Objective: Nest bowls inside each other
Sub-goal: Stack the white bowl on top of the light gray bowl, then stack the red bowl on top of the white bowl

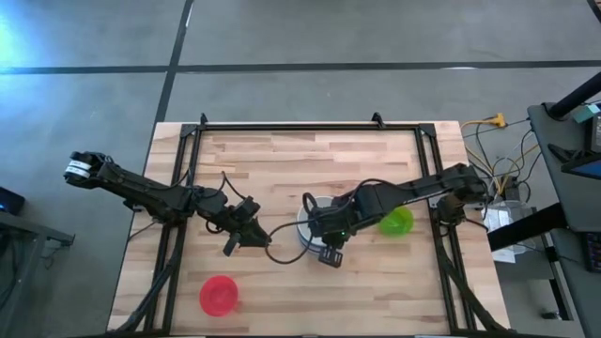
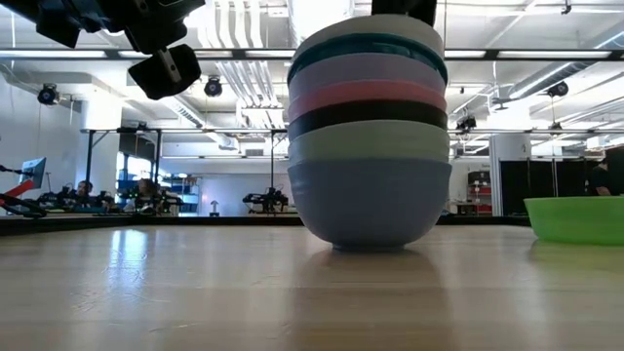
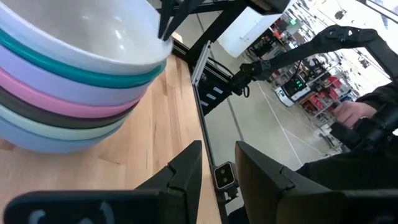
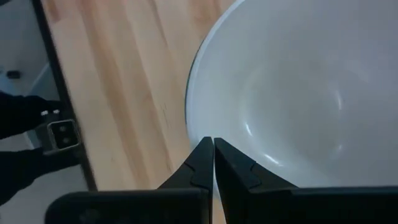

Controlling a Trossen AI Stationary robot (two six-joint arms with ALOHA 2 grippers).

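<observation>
1. Wooden table (image 1: 282, 160): seen whole only in the high view, with the bowl stack near its middle, the lime green bowl (image 1: 396, 222) just to the right of the stack, and the red bowl (image 1: 220, 295) well apart near the front left corner.
2. Stack of nested bowls (image 2: 369, 146): upright, openings up, vertical axis. Layers countable in the low view and the left wrist view, from the base: blue (image 2: 370, 200), mint green (image 2: 369, 139), black (image 2: 369, 114), pink (image 2: 367, 95), lavender (image 2: 367, 68), teal (image 2: 367, 45), white (image 2: 367, 27). From overhead, mostly hidden beneath the right arm.
3. Lime green bowl: upright on the table, shown at the right edge of the low view; red bowl absent from that view.
4. Right gripper (image 4: 213, 163): over the stack, fingers pressed nearly together, astride the near rim of the white bowl; contact with the rim not clear. Smooth white interior shown in both wrist views.
5. Left gripper (image 3: 219, 165): left of the stack and apart from it, raised above the table in the low view, fingers spread, holding nothing.
</observation>
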